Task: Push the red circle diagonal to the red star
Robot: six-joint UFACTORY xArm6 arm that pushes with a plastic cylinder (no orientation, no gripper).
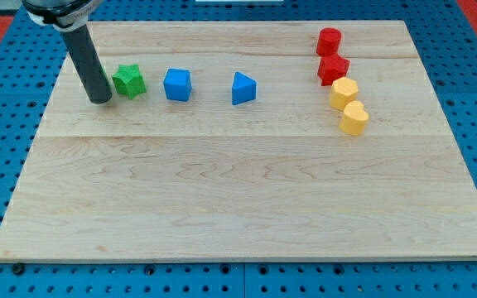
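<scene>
At the view's left, my tip (100, 100) rests on the bench (222, 199), just beside the green star (128, 80). This tool is only a straight rod, so it has nothing to spread or press together; it holds nothing. Next come the blue cube (177, 84) and the blue triangle-like block (243, 88). Far at the view's right, well apart from my tip, the red circle (329, 40) stands at the view's top, touching the red star (333, 69) just below it. I judge the circle to be light, stiff and easy to slide, but round, so a push off its middle may let it slip aside. It looks like a short glossy red cylinder. Below the star lie two yellow blocks (349, 106).
</scene>
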